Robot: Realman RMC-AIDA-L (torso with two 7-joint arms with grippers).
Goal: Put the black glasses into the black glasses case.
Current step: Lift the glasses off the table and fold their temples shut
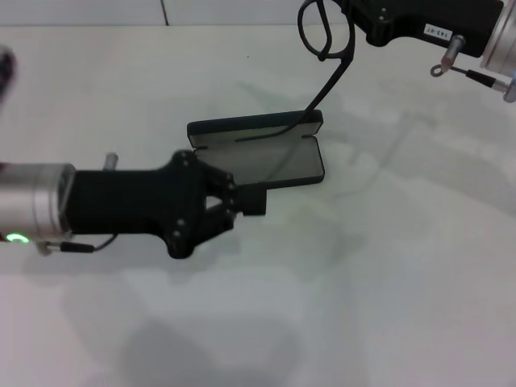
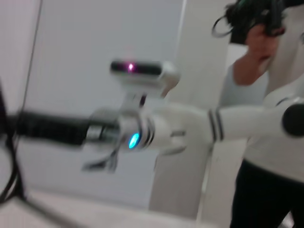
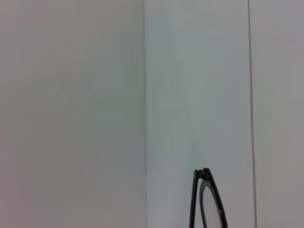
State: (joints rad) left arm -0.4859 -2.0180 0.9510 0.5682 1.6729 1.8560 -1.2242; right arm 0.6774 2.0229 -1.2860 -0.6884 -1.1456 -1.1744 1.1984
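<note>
The black glasses case (image 1: 306, 165) lies open at the table's middle, its lid standing at the back and the grey lining facing up. My right gripper (image 1: 359, 20), at the top right, is shut on the black glasses (image 1: 322, 36) and holds them in the air above the case's back right. One long temple arm hangs down, and its tip reaches over the lid into the case. A piece of the frame shows in the right wrist view (image 3: 207, 199). My left gripper (image 1: 254, 201) is shut, with its tips in the air, well above the table and the case's front edge. It does not touch the case.
The white table (image 1: 387, 290) spreads around the case. A wall stands behind the table's far edge. The left wrist view shows my right arm (image 2: 166, 130) and a person (image 2: 266, 95) standing beyond it.
</note>
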